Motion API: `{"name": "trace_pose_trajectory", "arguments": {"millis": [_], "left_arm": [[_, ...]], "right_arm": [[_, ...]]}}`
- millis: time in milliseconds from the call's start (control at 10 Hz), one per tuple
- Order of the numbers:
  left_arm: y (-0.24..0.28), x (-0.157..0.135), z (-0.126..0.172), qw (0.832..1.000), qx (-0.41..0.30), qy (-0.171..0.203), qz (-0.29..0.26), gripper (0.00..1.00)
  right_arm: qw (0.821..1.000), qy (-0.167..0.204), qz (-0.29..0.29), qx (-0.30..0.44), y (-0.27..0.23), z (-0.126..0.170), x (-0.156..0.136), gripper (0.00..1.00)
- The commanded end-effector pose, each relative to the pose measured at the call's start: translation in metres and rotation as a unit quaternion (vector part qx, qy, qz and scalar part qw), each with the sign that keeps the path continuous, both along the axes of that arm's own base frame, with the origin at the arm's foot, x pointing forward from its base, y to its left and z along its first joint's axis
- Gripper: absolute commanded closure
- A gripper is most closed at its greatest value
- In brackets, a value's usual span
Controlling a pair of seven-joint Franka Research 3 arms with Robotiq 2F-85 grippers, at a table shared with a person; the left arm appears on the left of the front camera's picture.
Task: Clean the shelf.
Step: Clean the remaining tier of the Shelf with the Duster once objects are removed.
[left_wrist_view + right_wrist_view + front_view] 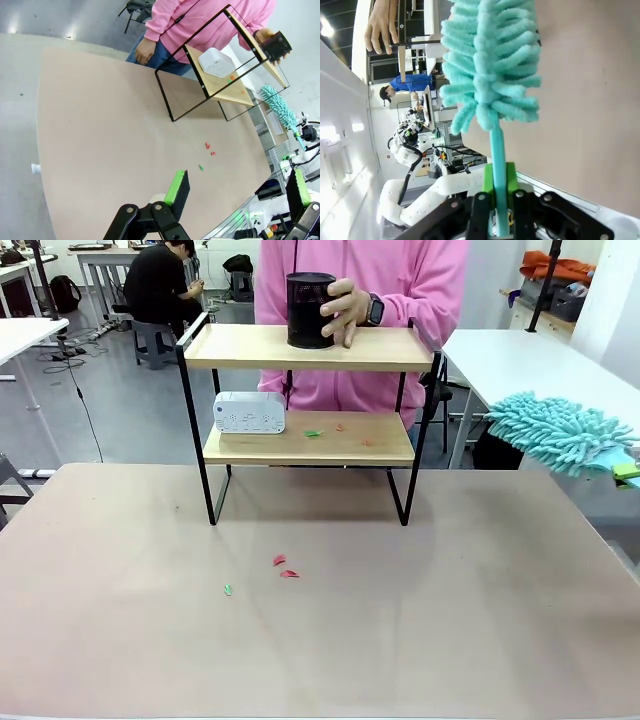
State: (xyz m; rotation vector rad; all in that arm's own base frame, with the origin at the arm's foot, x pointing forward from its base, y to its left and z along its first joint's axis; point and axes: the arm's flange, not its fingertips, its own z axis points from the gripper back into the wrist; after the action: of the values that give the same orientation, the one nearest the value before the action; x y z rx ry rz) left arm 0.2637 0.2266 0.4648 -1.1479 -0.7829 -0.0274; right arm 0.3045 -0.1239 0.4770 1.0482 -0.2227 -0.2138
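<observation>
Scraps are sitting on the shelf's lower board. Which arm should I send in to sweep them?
Right, I'd say. The right claw is shut on the teal duster, whose head sits just right of the shelf. The left claw is open and empty, back near the table edge.

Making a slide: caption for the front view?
Person's hand grips black mesh cup on the shelf; teal duster at right.
</observation>
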Motion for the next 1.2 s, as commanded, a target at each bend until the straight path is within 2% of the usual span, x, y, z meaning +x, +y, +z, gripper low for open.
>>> {"name": "trace_pose_trajectory", "arguments": {"millis": [0, 1100], "left_arm": [[-0.0002, 0.0009, 0.0011, 1.000, -0.004, -0.013, 0.000, 0.00], [-0.0002, 0.0009, 0.0011, 1.000, -0.004, -0.013, 0.000, 0.00]], "right_arm": [[1.000, -0.008, 0.010, -0.005, -0.0008, 0.0010, 0.0001, 0.88], [1.000, -0.008, 0.010, -0.005, -0.0008, 0.0010, 0.0001, 0.88]]}}
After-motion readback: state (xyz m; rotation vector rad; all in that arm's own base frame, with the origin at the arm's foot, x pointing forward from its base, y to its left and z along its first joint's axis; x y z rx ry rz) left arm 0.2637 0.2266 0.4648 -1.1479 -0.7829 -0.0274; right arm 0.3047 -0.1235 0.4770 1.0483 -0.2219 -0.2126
